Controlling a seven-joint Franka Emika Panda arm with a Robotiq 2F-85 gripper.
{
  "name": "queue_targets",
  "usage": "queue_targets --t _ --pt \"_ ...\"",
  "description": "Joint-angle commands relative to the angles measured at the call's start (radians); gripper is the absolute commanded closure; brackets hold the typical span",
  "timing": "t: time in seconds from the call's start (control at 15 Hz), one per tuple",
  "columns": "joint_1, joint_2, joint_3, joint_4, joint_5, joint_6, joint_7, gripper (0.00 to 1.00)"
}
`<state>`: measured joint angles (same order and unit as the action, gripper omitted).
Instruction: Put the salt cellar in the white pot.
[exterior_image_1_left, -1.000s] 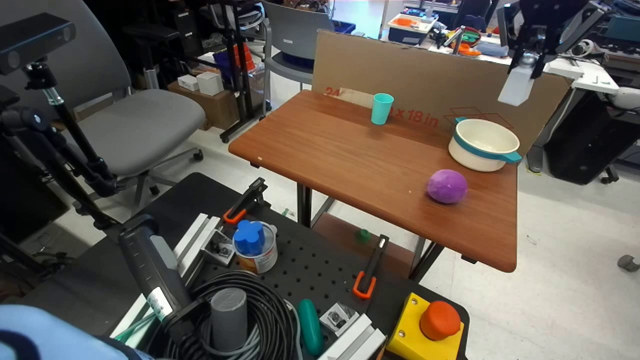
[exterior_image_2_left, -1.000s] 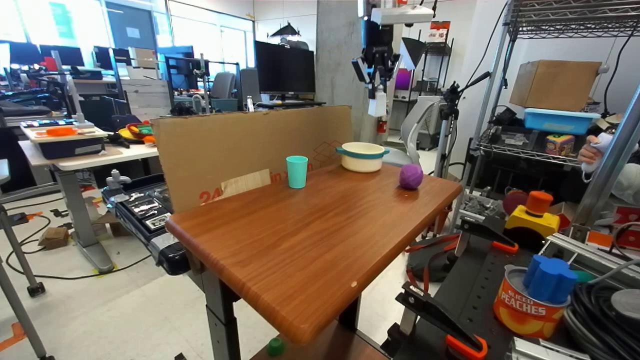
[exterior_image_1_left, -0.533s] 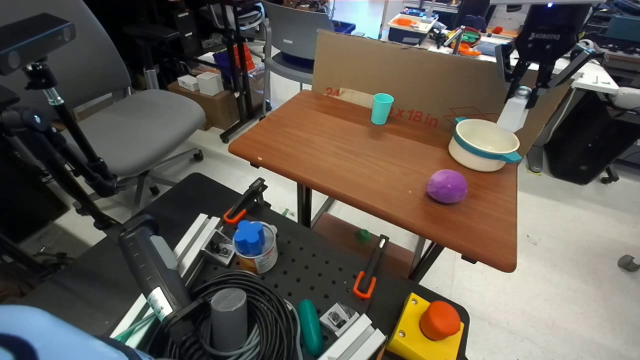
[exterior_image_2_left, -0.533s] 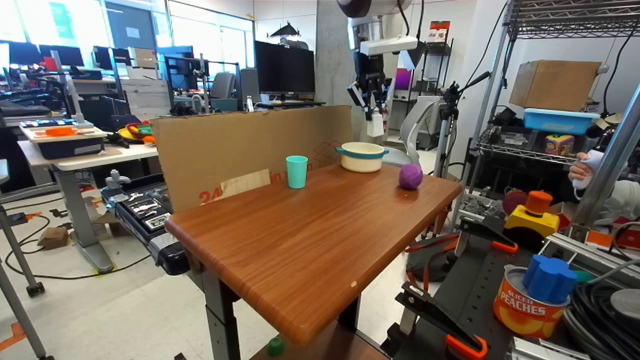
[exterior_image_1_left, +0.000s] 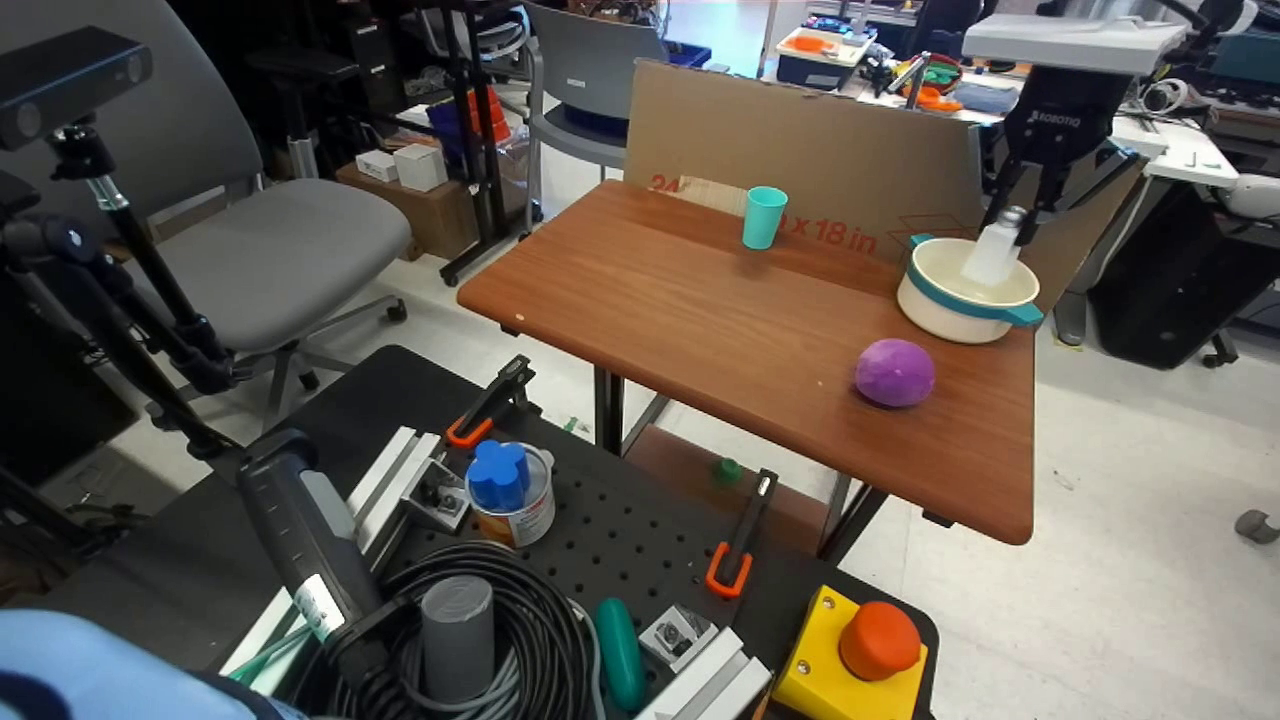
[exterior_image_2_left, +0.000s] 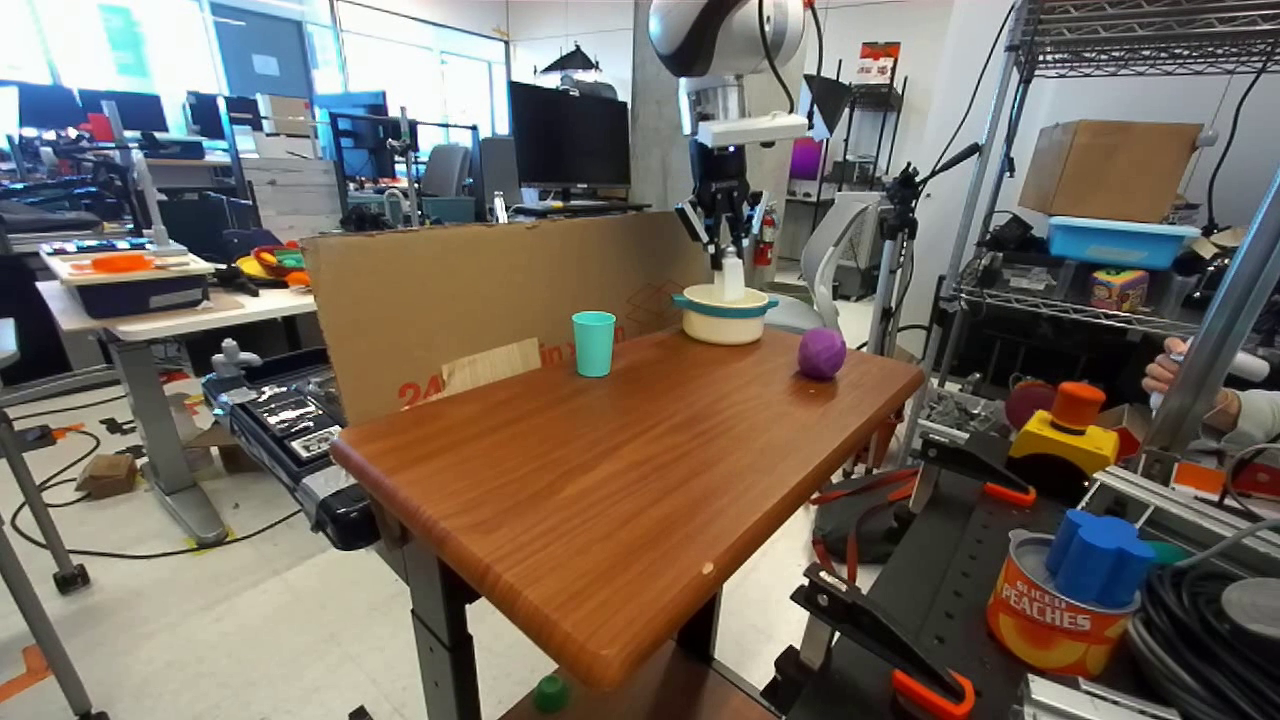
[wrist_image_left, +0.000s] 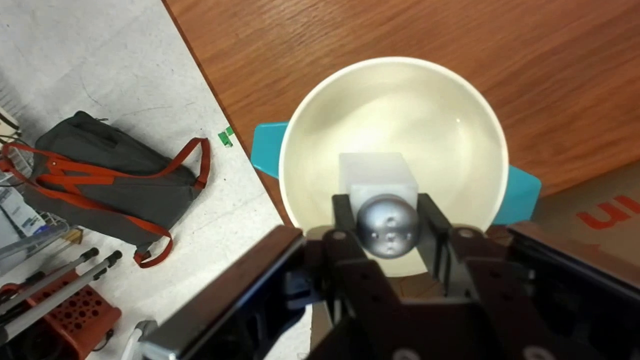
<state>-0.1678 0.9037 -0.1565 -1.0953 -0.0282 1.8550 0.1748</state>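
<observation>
The teal cup (exterior_image_1_left: 764, 220) at upper centre of an exterior view holds its spot, the purple ball (exterior_image_1_left: 894, 373) right of centre hasn't budged, and then, upper right, here comes the news: the gripper (exterior_image_1_left: 1009, 226) has dropped and slid a little leftward in the frame, and we see the salt cellar (exterior_image_1_left: 990, 257), a second ago up above the rim, with its lower end now inside the mouth of the white pot (exterior_image_1_left: 945, 312)! For the task, we judge, that's the carry nearly over and the placing under way; a soft set-down and a release look like all that's left. Does its base touch the bottom? We can't tell. From the wrist view we have the fingers (wrist_image_left: 343, 207) drawn in tight, one each side of the silvery cap (wrist_image_left: 388, 225), no gap we can spot, so the salt cellar is gripped by its upper end. On to the containers, sweeping the same way: lower left of centre, a can (exterior_image_1_left: 530, 518) with a blue piece (exterior_image_1_left: 498, 475) poking out of its top; next the teal cup, and what it holds, if anything, we can't tell; and at right the white pot, where the salt cellar is all we can see inside, the gripper hiding part of the view. If it lets go early, we'd expect a tip against the side.
</observation>
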Motion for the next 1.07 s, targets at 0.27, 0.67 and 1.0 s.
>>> queue_targets --t 0.27,0.67,1.0 --pt "-0.012 0.117 0.023 0.124 0.034 -0.012 0.006 0.92" --pt "0.006 0.058 0.022 0.054 0.019 0.0 -0.028 0.27" --pt "0.025 -0.124 0.037 -0.115 0.024 0.03 -0.123 0.0"
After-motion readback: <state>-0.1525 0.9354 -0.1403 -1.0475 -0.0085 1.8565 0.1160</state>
